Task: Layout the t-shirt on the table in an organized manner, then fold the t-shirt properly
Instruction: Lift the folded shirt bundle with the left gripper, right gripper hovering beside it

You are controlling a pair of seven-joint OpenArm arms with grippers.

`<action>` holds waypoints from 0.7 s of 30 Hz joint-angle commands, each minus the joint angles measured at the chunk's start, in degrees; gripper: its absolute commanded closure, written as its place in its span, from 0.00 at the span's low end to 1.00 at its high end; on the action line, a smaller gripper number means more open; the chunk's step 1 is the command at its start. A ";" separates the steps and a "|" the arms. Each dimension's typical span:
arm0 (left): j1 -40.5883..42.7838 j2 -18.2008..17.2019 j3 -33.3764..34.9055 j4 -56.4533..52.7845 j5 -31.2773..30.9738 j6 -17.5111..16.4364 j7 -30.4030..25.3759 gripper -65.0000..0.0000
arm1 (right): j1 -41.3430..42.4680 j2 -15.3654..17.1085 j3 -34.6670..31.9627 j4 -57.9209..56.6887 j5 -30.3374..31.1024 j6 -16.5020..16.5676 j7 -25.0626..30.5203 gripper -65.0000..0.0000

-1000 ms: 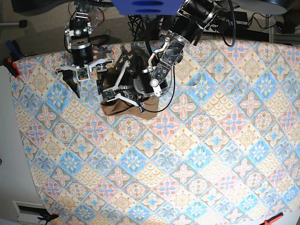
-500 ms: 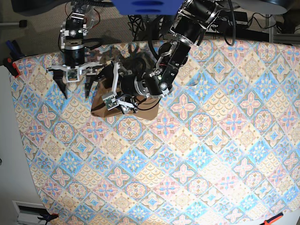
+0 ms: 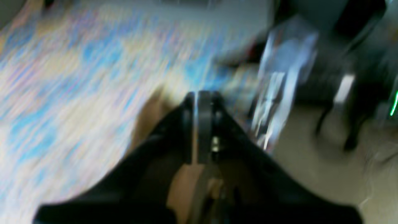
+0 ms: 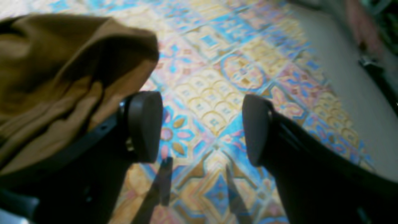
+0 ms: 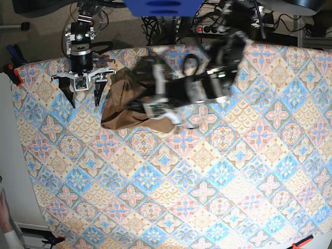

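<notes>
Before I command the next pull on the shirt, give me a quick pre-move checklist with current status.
1. Left gripper fingers shut: ok.
2. Left gripper actually holding the t-shirt: cannot tell, wrist view is blurred.
3. Right gripper fingers open: ok.
4. Right gripper holding nothing, only the table cloth between its fingers: ok.
5. T-shirt laid out flat: not ok, bunched near the table's far edge.
6. Left arm steady: not ok, motion blur.

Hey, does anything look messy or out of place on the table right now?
Yes. The t-shirt sits bunched in a crumpled heap near the table's far edge, not spread flat. The left gripper has its jaws shut, in the air above the fabric; the right gripper stands open beside it.
</notes>
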 commanded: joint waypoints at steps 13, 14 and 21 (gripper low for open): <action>1.63 -3.00 -4.81 -8.14 -1.04 0.07 -2.13 1.00 | -0.28 -0.21 -0.06 1.03 1.54 0.38 2.76 0.40; 0.84 -3.00 -3.84 -10.69 -0.95 0.07 -2.13 1.00 | -0.37 -0.21 0.12 1.29 3.04 0.38 3.99 0.40; -3.12 -0.36 5.22 -24.23 4.06 0.07 -4.86 1.00 | -2.04 -0.21 1.00 1.38 6.64 0.38 11.81 0.40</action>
